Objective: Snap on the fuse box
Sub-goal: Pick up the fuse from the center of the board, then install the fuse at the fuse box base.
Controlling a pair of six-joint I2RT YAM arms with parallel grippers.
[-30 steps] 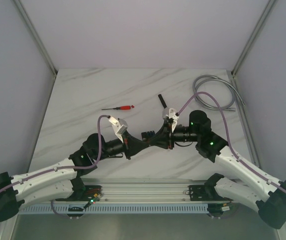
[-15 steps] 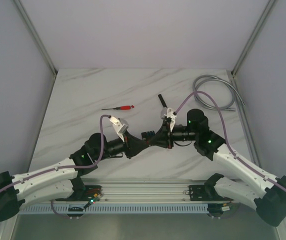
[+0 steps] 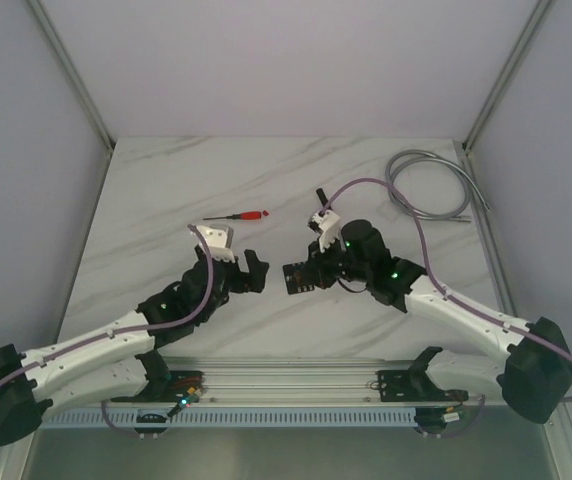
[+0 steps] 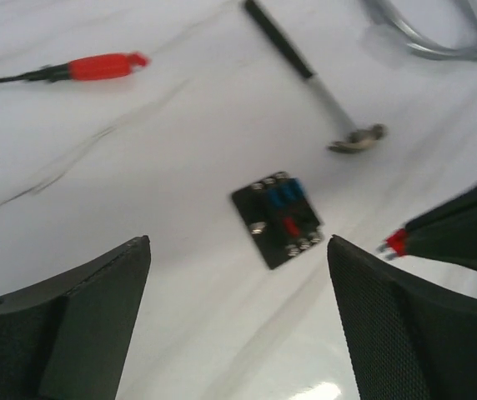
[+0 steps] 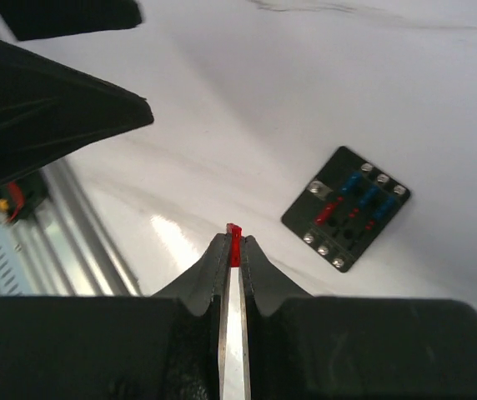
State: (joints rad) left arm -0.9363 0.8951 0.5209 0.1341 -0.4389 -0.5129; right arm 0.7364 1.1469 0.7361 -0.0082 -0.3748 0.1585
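The fuse box (image 4: 278, 218) is a small black square block with blue and red fuses in its slots; it lies flat on the marble table (image 3: 166, 200). It also shows in the right wrist view, where the fuse box (image 5: 347, 218) lies ahead and to the right of my fingertips, and from above as the fuse box (image 3: 292, 279) between both arms. My left gripper (image 4: 238, 243) is open and empty, hanging short of the box. My right gripper (image 5: 234, 243) is shut on a tiny red fuse (image 5: 234, 236), held above the table just beside the box.
A red-handled screwdriver (image 3: 238, 216) lies behind the left arm. A black-handled tool with a metal end (image 4: 313, 79) lies behind the box. A coiled grey cable (image 3: 431, 185) sits at the back right. The aluminium rail (image 3: 286, 378) runs along the near edge.
My left gripper has opened and drawn back to the left, away from the right gripper. The right arm has come lower and kept hold of the red fuse.
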